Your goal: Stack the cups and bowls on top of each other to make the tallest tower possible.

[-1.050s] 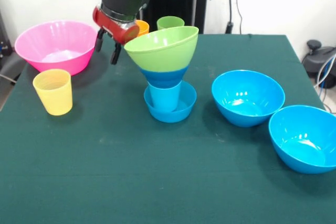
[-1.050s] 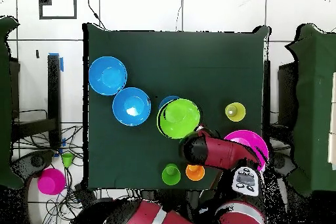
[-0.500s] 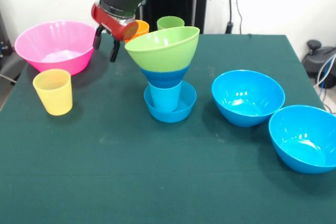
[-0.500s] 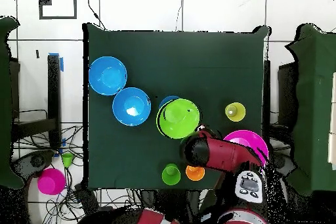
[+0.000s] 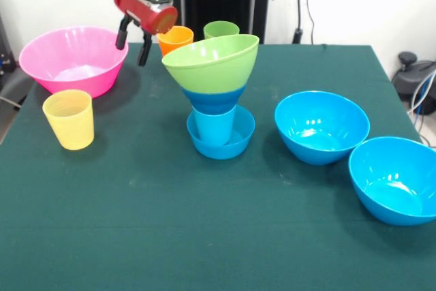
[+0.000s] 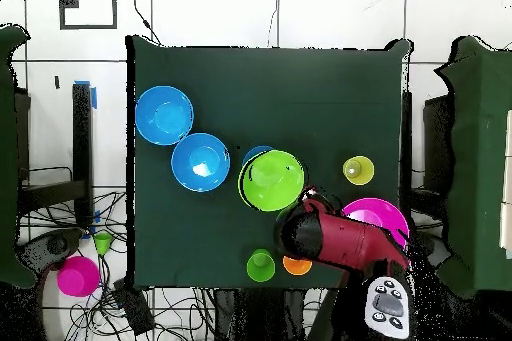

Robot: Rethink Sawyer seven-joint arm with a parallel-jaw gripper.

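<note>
The tower (image 5: 214,93) stands mid-table: a small blue bowl (image 5: 235,142) at the base, a light blue cup (image 5: 213,126) in it, another blue bowl, and a tilted lime green bowl (image 5: 211,61) on top. My gripper (image 5: 131,52) hangs open and empty above the table, between the tower and the pink bowl (image 5: 73,59), touching neither. A yellow cup (image 5: 69,119) stands in front of the pink bowl. Orange (image 5: 176,37) and green (image 5: 221,29) cups stand behind the tower. From overhead, the lime bowl (image 6: 273,179) hides the stack, and the pink bowl (image 6: 388,215) lies partly under my arm (image 6: 335,239).
Two large blue bowls (image 5: 321,126) (image 5: 395,179) sit upright side by side to the right of the tower, seen overhead as two blue bowls (image 6: 200,162) (image 6: 165,115). The table's green cloth (image 5: 170,223) is bare in front.
My gripper has risen and drifted back toward the pink bowl, away from the tower. The orange cup now shows more. Nothing on the table moved.
</note>
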